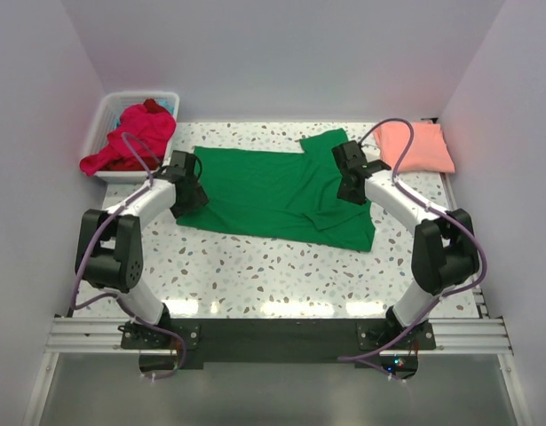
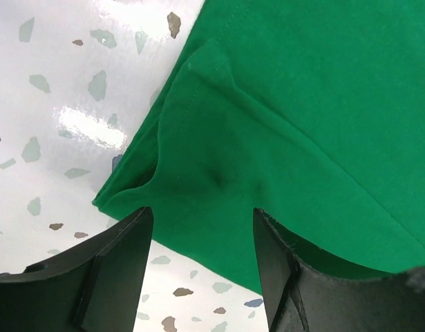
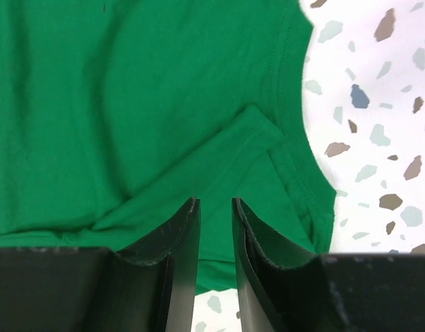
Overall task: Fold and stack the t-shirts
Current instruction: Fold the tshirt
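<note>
A bright green t-shirt (image 1: 273,191) lies spread on the speckled table, its right part folded over and rumpled. My left gripper (image 1: 191,193) is open over the shirt's left edge; in the left wrist view (image 2: 202,213) a puckered green corner (image 2: 198,159) lies between the wide-apart fingers. My right gripper (image 1: 351,188) hovers over the shirt's right part near the neckline (image 3: 295,138); its jaws (image 3: 215,202) stand a narrow gap apart with nothing pinched. A folded salmon-pink shirt (image 1: 416,146) lies at the back right. Red and magenta shirts (image 1: 135,142) spill from the basket.
A white plastic basket (image 1: 108,106) stands at the back left corner. White walls close in the table (image 1: 281,266) on the left, back and right. Bare tabletop runs along the near side in front of the green shirt.
</note>
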{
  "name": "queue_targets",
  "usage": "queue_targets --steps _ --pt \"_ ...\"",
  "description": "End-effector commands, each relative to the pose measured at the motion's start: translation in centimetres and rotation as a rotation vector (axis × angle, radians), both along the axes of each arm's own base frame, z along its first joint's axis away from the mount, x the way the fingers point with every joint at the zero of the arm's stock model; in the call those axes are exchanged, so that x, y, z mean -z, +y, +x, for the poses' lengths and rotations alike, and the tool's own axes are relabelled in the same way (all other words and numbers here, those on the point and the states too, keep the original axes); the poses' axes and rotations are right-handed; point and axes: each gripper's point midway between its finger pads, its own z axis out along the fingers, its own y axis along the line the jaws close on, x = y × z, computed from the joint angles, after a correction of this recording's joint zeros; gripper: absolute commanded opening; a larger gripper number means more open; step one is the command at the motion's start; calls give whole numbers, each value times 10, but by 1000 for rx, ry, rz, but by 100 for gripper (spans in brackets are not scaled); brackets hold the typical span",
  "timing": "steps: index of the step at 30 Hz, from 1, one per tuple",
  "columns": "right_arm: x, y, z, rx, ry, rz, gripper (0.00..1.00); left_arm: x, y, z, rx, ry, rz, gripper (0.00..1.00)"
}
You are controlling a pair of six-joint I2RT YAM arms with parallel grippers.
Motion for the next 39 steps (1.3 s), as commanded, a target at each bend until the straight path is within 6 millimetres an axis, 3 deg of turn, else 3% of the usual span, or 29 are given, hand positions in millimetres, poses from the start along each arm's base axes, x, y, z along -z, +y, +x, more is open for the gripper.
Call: queue_targets --steps 1,9,17,22,28,37,39 --pt "9 16 -5 -83 48 53 29 11 3 1 -55 9 -1 64" --pt "27 50 -33 -231 144 120 29 25 32 -45 -184 130 122 64" --pt "40 80 -52 -353 189 153 34 50 36 -72 -214 224 143 64" --pt "52 88 -52 -372 215 177 36 57 44 -82 -258 279 187 64" --pt "69 92 -54 -389 257 176 36 48 54 -97 -304 300 233 64" --pt "72 91 -47 -404 256 146 35 42 58 -114 -323 307 243 64" --pt "75 92 -47 -408 263 145 29 42 57 -114 -321 304 239 64"
